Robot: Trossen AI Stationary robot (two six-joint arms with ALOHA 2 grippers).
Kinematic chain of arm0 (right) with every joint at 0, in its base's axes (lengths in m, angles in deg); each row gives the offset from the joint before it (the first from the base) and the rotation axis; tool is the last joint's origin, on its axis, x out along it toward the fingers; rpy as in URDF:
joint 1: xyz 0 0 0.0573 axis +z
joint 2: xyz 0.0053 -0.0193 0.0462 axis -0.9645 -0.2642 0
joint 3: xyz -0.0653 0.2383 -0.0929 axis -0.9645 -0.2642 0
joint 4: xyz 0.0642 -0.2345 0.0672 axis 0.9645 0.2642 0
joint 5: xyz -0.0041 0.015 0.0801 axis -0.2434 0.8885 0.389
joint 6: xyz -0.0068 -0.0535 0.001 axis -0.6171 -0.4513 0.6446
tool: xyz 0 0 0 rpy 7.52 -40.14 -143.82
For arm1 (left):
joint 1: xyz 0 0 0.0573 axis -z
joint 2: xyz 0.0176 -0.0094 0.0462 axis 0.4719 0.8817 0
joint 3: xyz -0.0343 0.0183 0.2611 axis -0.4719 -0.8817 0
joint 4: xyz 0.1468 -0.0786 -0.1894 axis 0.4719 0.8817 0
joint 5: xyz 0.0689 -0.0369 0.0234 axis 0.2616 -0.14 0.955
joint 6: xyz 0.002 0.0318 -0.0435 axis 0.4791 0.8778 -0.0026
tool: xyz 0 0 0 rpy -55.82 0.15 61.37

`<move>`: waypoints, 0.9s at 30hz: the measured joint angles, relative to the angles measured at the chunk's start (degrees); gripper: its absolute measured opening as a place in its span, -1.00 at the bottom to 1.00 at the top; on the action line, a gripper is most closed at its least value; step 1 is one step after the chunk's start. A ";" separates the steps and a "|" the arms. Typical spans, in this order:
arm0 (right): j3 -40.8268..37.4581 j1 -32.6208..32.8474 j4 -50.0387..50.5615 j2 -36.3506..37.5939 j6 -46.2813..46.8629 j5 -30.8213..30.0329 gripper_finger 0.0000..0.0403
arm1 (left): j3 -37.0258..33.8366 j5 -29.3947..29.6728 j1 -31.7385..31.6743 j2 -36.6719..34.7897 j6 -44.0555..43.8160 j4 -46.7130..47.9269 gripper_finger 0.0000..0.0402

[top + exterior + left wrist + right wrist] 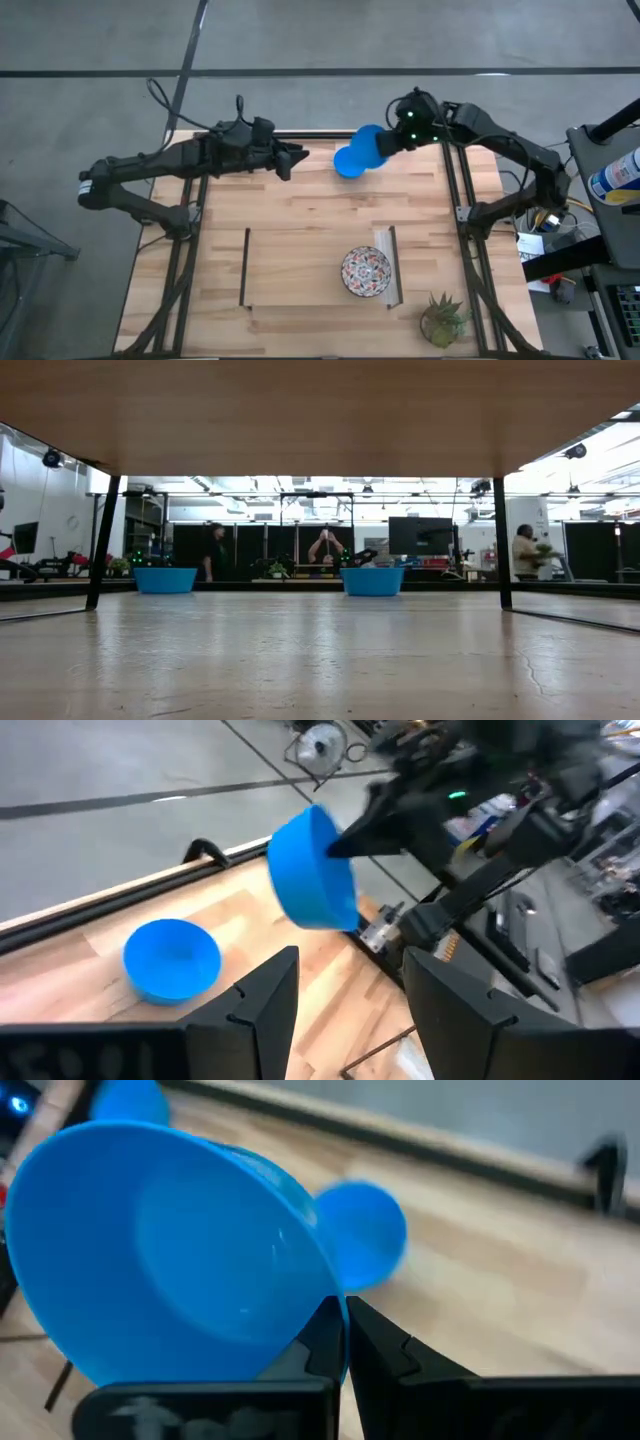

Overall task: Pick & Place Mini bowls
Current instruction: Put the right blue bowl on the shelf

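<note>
At the table's far edge, three blue bowls (352, 160), one (312, 870) pinched by right pincer (345, 1342), left pincer (345, 1010) spread, one floral bowl (366, 271) toward the near side

Plain bright blue on all three mini bowls: the held bowl (372, 143) and the two resting on the worktop (350, 161). White with busy red-and-dark floral pattern on the fourth bowl (366, 271). Pale, streaked wood grain across the worktop (300, 215), edged by dark rails. Green with brownish base on the small plant (443, 318). Dark, near-black finish on the right tool (345, 1342) and left tool (345, 1010).
</note>
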 joint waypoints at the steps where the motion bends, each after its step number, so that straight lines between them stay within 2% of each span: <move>1: 2.05 1.86 -0.06 -1.04 0.04 -2.48 -0.96 | 0.00 1.06 0.01 0.19 0.81 0.03 -0.09; 9: 15.80 11.72 0.03 -8.77 -0.73 -20.50 -0.96 | 0.05 11.12 0.02 -0.12 12.50 -2.13 -0.09; 17: 28.52 16.84 0.15 -19.13 -5.00 -34.25 -0.96 | 0.09 11.26 0.78 -0.10 24.14 -10.23 -0.09; 21: 35.35 18.16 0.01 -23.86 -8.37 -36.86 -0.96 | 0.11 14.31 0.76 -0.10 27.79 -10.01 -0.09; 27: 42.60 18.65 0.11 -28.13 -12.65 -37.38 -0.96 | 0.11 17.39 0.76 -0.14 30.83 -10.02 -0.09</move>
